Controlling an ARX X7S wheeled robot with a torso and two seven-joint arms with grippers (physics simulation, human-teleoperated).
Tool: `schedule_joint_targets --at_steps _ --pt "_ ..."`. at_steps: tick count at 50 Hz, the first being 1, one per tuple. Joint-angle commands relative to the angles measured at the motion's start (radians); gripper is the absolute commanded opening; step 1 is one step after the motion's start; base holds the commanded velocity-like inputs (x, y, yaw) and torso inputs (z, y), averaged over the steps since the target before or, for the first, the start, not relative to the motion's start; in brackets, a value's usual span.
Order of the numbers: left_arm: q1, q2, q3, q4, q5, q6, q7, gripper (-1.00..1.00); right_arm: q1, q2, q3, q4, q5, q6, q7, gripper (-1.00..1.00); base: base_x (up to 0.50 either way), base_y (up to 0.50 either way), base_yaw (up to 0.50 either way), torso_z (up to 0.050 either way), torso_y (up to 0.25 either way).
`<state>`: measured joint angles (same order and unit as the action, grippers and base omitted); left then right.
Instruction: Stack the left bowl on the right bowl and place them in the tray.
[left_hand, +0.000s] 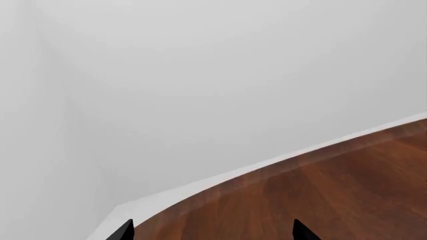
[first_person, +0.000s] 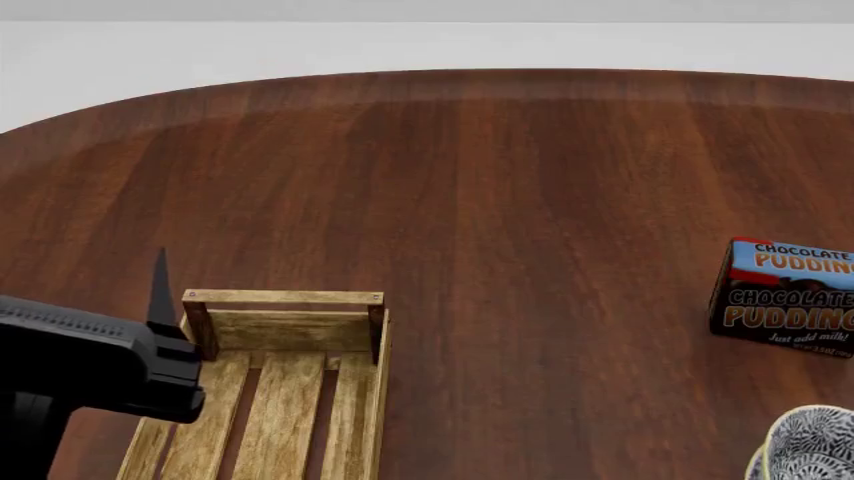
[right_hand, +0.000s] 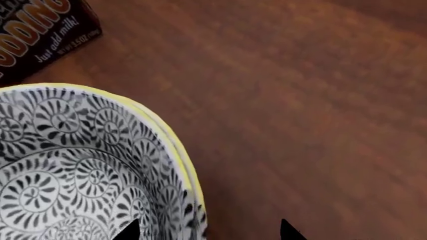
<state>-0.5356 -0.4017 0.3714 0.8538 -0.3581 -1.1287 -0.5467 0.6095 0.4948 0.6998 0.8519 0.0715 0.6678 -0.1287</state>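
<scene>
My right gripper (right_hand: 207, 232) hangs just over the patterned bowl (right_hand: 80, 170), its two finger tips spread, one over the bowl's inside and one outside the yellow-edged rim, so the rim lies between them with nothing clamped yet. A second rim line just under the first suggests the bowls may already be nested, though I cannot tell for sure. The chocolate pudding box (first_person: 787, 297) sits just beyond the bowl. The tray (first_person: 274, 390) lies well to the left of the bowl across the table (first_person: 507, 180), long axis running toward me. My left gripper (left_hand: 212, 231) is spread and empty beside the tray's far end. I judge the right arm the nearer one for the bowl.
</scene>
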Motion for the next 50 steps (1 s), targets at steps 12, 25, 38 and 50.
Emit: schedule_joint_targets --at_steps 12,25,38,50 --pt "-0.027 0.004 0.021 -0.012 -0.003 -0.010 -0.005 1.00 0.081 0.046 -0.026 0.393 -0.033 -0.218 -0.011 1.00 0.00 0.00 0.00 0.000 0.000" --pt "-0.025 0.001 0.011 0.009 -0.013 -0.017 -0.009 1.00 -0.022 -0.034 -0.012 0.018 -0.010 0.002 -0.022 -1.00 0.00 0.00 0.00 0.000 0.000" --pt "0.016 -0.010 -0.036 0.060 -0.034 -0.009 -0.013 1.00 -0.069 -0.115 -0.046 -0.596 0.031 0.355 -0.041 -1.00 0.00 0.00 0.00 0.000 0.000" --pt "0.025 -0.013 -0.057 0.087 -0.048 -0.015 -0.021 1.00 -0.032 -0.125 -0.073 -0.849 0.065 0.514 -0.048 -1.00 0.00 0.00 0.00 0.000 0.000"
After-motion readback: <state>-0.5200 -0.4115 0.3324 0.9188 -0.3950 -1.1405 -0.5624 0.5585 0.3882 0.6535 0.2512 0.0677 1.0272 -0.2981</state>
